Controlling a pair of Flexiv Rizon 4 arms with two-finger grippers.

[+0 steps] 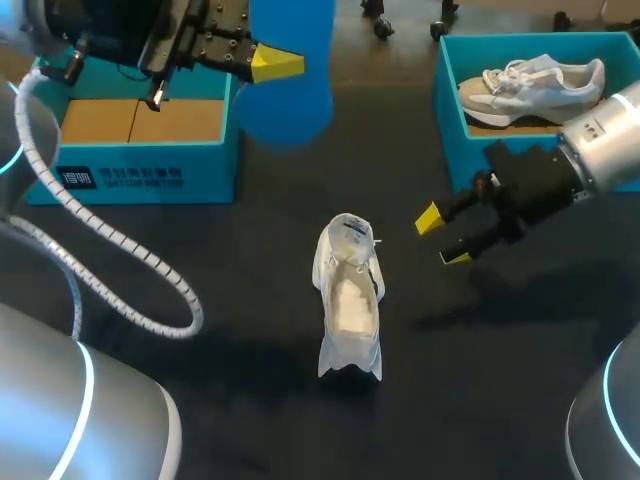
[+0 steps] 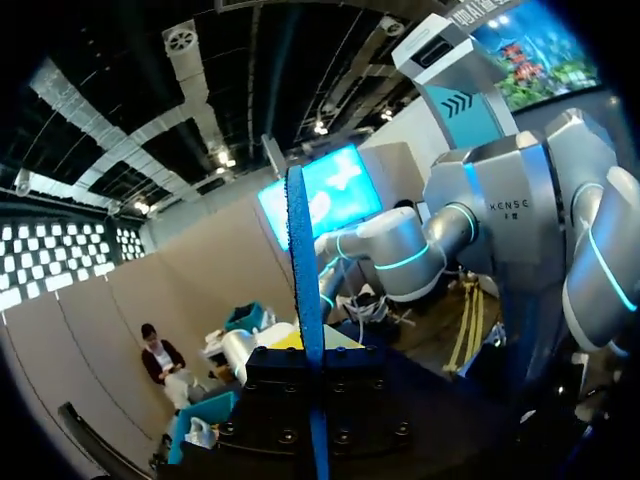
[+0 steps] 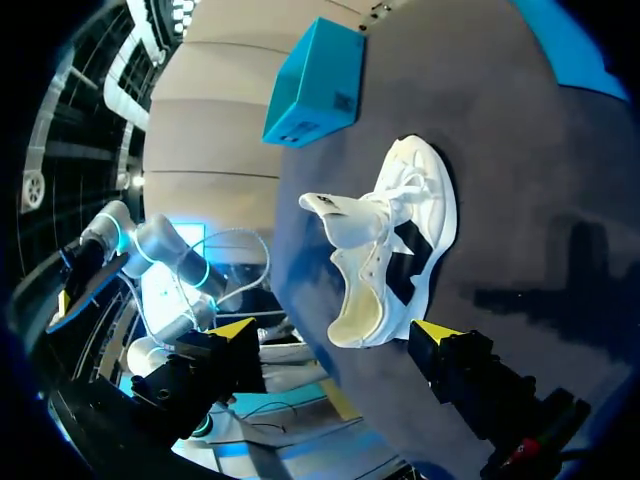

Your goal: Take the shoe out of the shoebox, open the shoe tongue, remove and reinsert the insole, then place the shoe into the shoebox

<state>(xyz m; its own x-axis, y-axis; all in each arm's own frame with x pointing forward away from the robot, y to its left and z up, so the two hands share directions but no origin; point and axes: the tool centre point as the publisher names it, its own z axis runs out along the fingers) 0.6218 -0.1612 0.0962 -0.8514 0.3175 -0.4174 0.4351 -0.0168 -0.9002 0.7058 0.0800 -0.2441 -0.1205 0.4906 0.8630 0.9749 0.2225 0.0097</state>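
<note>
The step in hand looked like the middle of the insole work. The insole [image 1: 290, 70] was already out of the shoe [image 1: 350, 300], and putting it back in was still to come.

The left pincer [image 1: 280, 64] hung high over the far left part of the worktop [image 1: 250, 300]. It was closed on the blue insole, which the left wrist view showed edge-on as a thin blue strip running up from between its fingers.

The white shoe lay alone near the middle of the worktop, well apart from the insole. Its tongue was lifted and its mouth gaped open.

The right pincer [image 1: 443, 238] hovered just beside the shoe, on the side toward the right edge. Its fingers were spread wide and held nothing. In the right wrist view, the shoe lay just ahead of those open fingers, not touching them.

Two teal boxes stood along the far edge. The box [image 1: 140, 160] at the far left corner showed only a cardboard floor. The other box [image 1: 450, 110] at the far right corner held a second shoe [image 1: 530, 85].

The next move would likely call for bringing the insole down. The right pincer was well placed to steady the shoe.
</note>
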